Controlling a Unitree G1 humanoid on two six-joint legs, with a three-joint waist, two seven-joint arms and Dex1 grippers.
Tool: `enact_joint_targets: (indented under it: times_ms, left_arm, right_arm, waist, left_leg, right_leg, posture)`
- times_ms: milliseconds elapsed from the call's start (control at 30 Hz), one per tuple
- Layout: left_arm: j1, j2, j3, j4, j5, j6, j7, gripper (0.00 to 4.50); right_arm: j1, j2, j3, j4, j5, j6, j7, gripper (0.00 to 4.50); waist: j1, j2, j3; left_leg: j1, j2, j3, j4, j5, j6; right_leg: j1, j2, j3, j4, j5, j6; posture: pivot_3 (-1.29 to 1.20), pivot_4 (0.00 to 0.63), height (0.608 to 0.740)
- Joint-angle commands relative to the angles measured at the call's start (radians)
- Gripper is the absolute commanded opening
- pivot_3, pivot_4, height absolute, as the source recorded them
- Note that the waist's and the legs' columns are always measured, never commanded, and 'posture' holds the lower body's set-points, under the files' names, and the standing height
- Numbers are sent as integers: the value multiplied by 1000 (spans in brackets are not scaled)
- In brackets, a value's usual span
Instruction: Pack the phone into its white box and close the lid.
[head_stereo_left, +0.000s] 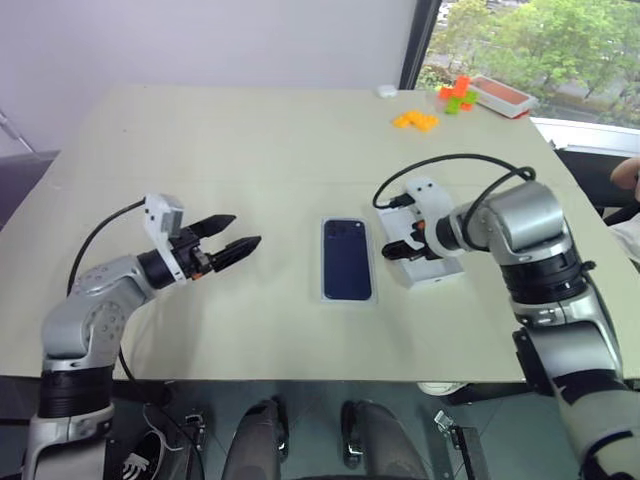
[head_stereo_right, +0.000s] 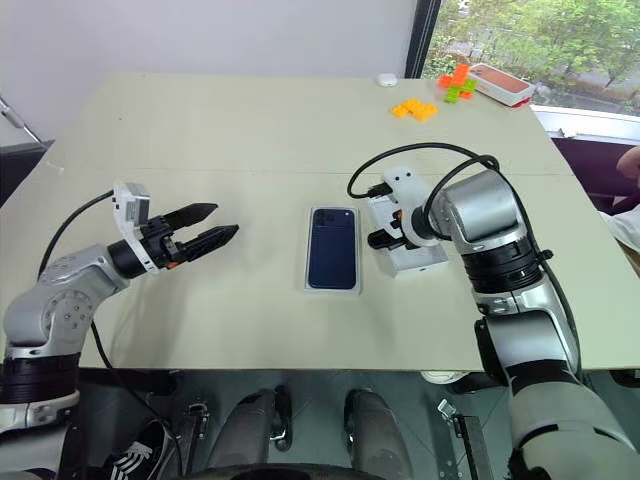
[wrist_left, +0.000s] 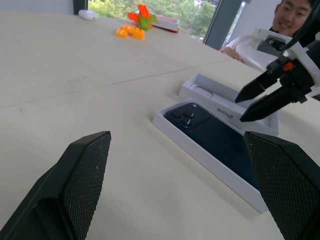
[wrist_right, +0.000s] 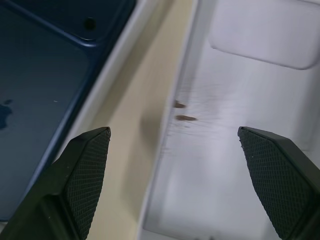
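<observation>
Dark navy glossy phone (head_stereo_left: 347, 259) lies in shallow white cardboard box (head_stereo_left: 325, 296), mid-surface. Deeper white lid (head_stereo_left: 432, 272) beside it, open side up. Left gripper (head_stereo_left: 238, 236) and right gripper (head_stereo_left: 394, 247) both spread wide, empty; right hangs over lid.

phone (head_stereo_left: 347, 260): dark navy blue, glossy
white box (head_stereo_left: 324, 262): white rim around the phone
lid (head_stereo_left: 432, 272): plain white inside; grey lettering on its side wall
table (head_stereo_left: 250, 150): pale beige, no pattern
left pincer (head_stereo_left: 232, 236): black fingers with a fine cross-hatched grip
right pincer (head_stereo_left: 396, 247): black fingers, orange spot at the base
bricks (head_stereo_left: 415, 120) at two o'clock: orange, with green and red beside
</observation>
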Motion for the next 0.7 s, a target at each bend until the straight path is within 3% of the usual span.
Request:
enact_joint_targets:
  times_ms: [33,400,500,700]
  left_arm:
    - [4,-6,7,-51,-20,-6,16,4474]
    - [6,-23,0,-71,-18,-12,59,4474]
    - [10,-25,-1,-76,-19,-12,67,4500]
    - [6,-27,1,-72,-17,-15,85,4500]
  right_arm:
    - [-20,8,-27,6,10,7,-63,4271]
    - [-12,89,-29,38,-25,7,-206,4271]
    - [0,94,-18,32,-30,7,-217,3413]
    - [-5,89,-7,42,-40,-9,-223,344]
  waist:
    - [0,0,0]
    - [1,0,0]
    - [1,0,0]
    - [0,0,0]
  left_leg:
    - [0,0,0,0,0,0]
    - [0,1,0,1,0,0]
    - [0,1,-1,1,0,0]
    - [0,1,-1,1,0,0]
  right_leg:
    - [0,0,0,0,1,2]
    - [0,4,0,1,1,3]
    - [0,5,0,1,1,3]
    - [0,5,0,1,1,3]
  posture:
    - [0,150,740]
    - [0,150,740]
    - [0,150,740]
    - [0,150,740]
